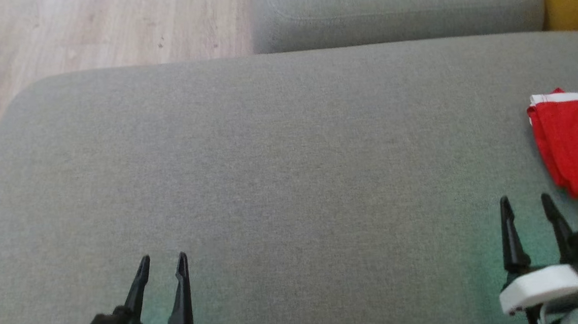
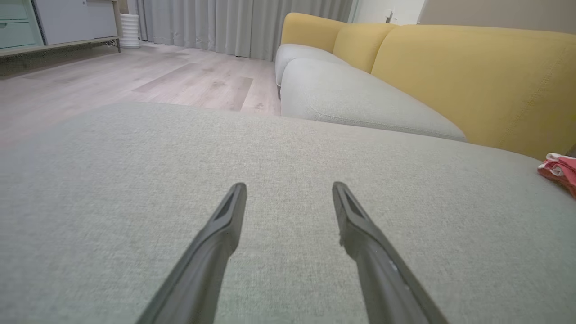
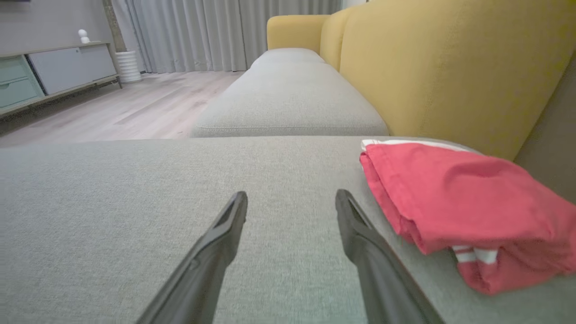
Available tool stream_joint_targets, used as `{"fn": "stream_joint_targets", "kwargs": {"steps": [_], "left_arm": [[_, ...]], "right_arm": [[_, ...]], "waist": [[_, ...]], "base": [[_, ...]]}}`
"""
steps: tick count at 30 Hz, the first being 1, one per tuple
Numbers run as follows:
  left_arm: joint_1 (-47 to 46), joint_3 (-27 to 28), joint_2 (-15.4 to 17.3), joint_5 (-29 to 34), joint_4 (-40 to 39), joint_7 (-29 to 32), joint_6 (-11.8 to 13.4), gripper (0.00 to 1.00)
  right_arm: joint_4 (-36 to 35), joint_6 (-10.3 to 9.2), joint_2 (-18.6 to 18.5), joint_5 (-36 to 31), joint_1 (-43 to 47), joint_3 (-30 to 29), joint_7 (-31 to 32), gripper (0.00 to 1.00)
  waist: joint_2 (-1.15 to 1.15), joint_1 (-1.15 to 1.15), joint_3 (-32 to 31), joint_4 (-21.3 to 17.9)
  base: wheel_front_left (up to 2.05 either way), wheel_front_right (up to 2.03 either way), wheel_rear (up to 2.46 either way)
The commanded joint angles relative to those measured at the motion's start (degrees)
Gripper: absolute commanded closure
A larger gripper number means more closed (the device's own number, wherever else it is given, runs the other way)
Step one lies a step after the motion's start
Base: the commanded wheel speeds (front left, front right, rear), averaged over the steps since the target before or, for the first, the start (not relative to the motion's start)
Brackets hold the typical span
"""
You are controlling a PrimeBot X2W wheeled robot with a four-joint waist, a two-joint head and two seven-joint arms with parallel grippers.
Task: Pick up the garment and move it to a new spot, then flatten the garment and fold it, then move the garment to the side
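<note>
Both pincers wide, empty: left gripper (image 1: 164,257), right gripper (image 1: 524,199) low over grey woven sofa cushion (image 1: 268,158). Folded red garment with white stripes (image 1: 573,147) lies at cushion's right side, just beside right fingers. Risk: finger snags cloth on pull-back, fold spills open.

A broad grey fabric sofa cushion (image 1: 270,183) carries a folded red garment (image 1: 575,147) with white trim, lying flat in stacked layers near the cushion's right edge, partly cut off in the head view
</note>
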Motion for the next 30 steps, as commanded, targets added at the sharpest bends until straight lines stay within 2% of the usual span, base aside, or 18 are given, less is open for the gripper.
{"fn": "stream_joint_targets", "kwargs": {"steps": [1,7,8,13,30], "left_arm": [[-1.05,2.4,-0.09,0.44,-1.29,-0.38,0.08,0.0],[0.06,4.57,-1.1,1.18,-0.75,-0.38,0.0,0.0],[1.56,2.78,-0.99,1.03,0.78,0.0,0.13,1.0],[2.08,3.16,-1.42,0.08,3.31,0.56,0.2,1.0],[0.69,5.09,-1.73,-10.29,2.22,3.39,0.0,1.0]], "right_arm": [[-1.25,0.39,-0.5,0.23,-1.5,1.89,-1.06,0.0],[2.89,0.39,-0.46,1.98,-0.26,3.69,-3.59,0.0],[4.63,0.0,0.01,1.88,0.36,2.42,-2.75,1.0],[7.62,-0.01,0.09,2.93,0.27,2.46,-2.1,1.0],[6.41,0.05,0.02,15.1,-0.84,2.4,0.53,1.0]], "waist": [[0.0,0.01,-0.64,0.46],[0.0,0.01,-2.26,0.48],[0.0,0.01,-2.26,0.52],[0.0,0.01,-2.41,0.38],[0.0,0.01,-2.37,-0.43]], "base": [[0.0,0.0,0.0],[0.0,0.0,0.0],[0.0,0.0,0.0],[0.0,0.0,0.0],[0.0,0.0,0.0]]}}
